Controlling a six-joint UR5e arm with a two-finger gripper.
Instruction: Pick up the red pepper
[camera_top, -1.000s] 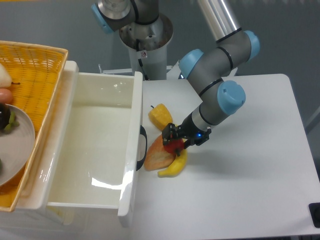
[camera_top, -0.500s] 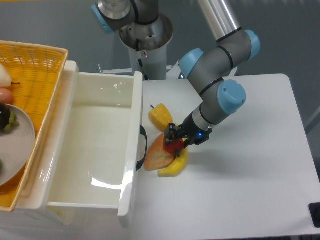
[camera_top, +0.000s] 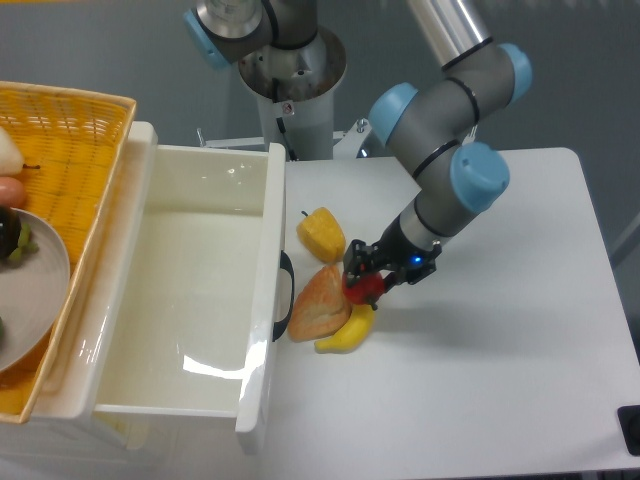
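The small glossy red pepper (camera_top: 363, 289) is held between the black fingers of my gripper (camera_top: 366, 281), just above the banana and right of the orange-pink wedge. The gripper is shut on the pepper and partly hides it. The arm comes down from the upper right.
A yellow lumpy pepper (camera_top: 320, 232) lies up-left of the gripper. An orange-pink wedge (camera_top: 317, 304) and a yellow banana (camera_top: 347, 332) lie just below it. An open white drawer (camera_top: 262, 290) stands to the left. A yellow basket (camera_top: 70, 150) with a plate is at far left.
The gripper with the red pepper has moved a little to the right and lifted off the wedge and banana. The wedge now shows more fully.
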